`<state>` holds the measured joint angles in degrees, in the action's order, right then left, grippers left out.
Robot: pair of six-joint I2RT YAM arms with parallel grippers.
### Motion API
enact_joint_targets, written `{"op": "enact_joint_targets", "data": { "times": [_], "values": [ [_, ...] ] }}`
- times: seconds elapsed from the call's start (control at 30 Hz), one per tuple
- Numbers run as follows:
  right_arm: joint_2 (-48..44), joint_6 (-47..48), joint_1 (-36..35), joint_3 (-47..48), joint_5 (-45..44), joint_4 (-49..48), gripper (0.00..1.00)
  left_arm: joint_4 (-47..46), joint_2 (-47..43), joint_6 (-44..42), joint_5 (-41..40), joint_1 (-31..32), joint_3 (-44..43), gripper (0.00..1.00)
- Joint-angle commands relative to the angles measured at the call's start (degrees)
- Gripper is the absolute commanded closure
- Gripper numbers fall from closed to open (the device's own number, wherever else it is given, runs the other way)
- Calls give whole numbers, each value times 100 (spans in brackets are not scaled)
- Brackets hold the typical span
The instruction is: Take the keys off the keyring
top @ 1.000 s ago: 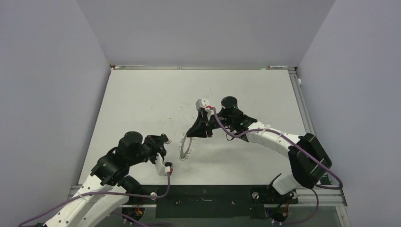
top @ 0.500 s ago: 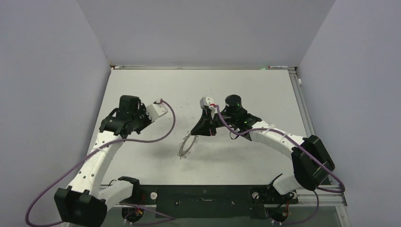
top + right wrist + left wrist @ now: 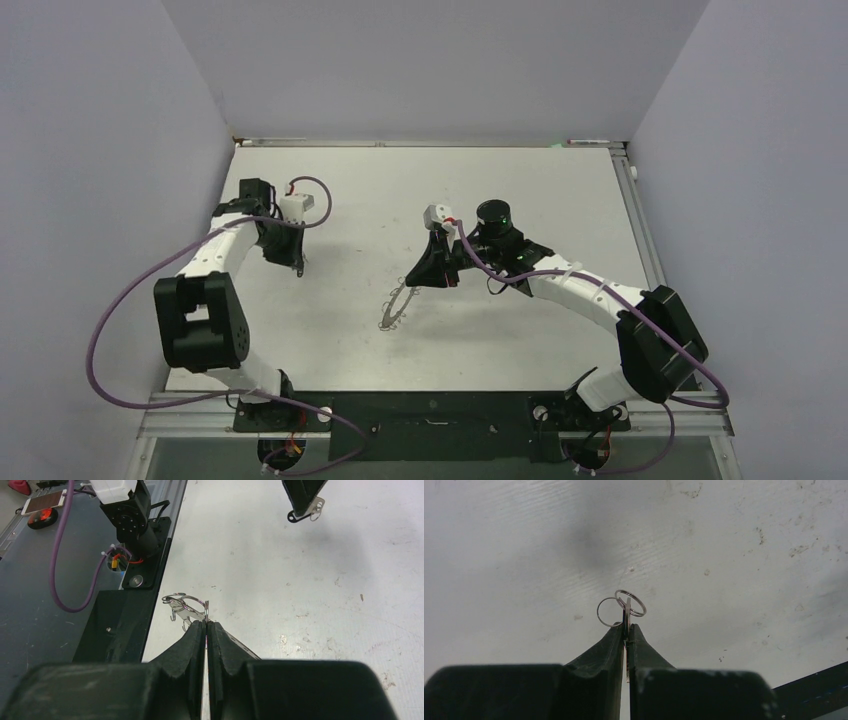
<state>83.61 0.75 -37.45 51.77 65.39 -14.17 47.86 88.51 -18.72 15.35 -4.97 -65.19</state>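
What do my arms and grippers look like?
The left arm and right arm: white shells, black joint housings, a purple cable trailing each. The left gripper and right gripper: black tapered fingers, white camera block with red wiring; green light on the right's wrist.

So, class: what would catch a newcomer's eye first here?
The right hand holds the keyring tilted at the middle of the table. Far to the left, the left hand is shut on two small keys, well apart from the ring.
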Motion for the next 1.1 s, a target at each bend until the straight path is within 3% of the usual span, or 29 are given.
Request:
{"op": "enact_joint_targets", "data": {
  "times": [0.0, 0.37, 0.53, 0.77, 0.97, 1.07],
  "values": [
    [-106, 51, 42, 268, 102, -140, 95, -421, 587, 396, 578, -4, -386, 100],
    [-96, 117, 44, 279, 71, -8, 95, -458, 1758, 324, 794, -3, -893, 98],
    [-81, 148, 45, 369, 42, 94, 95, -208, 2065, 218, 386, -69, -1134, 79],
    [-81, 275, 45, 536, -149, 410, 95, -84, 1729, 111, 169, -74, -1268, 52],
    [-58, 78, 45, 549, -275, 353, 95, 64, 836, -26, 644, -36, -1245, 35],
    [-21, -23, 51, 575, -357, 318, 95, 173, 189, 18, 1258, -7, -1062, 26]
  ]
}}
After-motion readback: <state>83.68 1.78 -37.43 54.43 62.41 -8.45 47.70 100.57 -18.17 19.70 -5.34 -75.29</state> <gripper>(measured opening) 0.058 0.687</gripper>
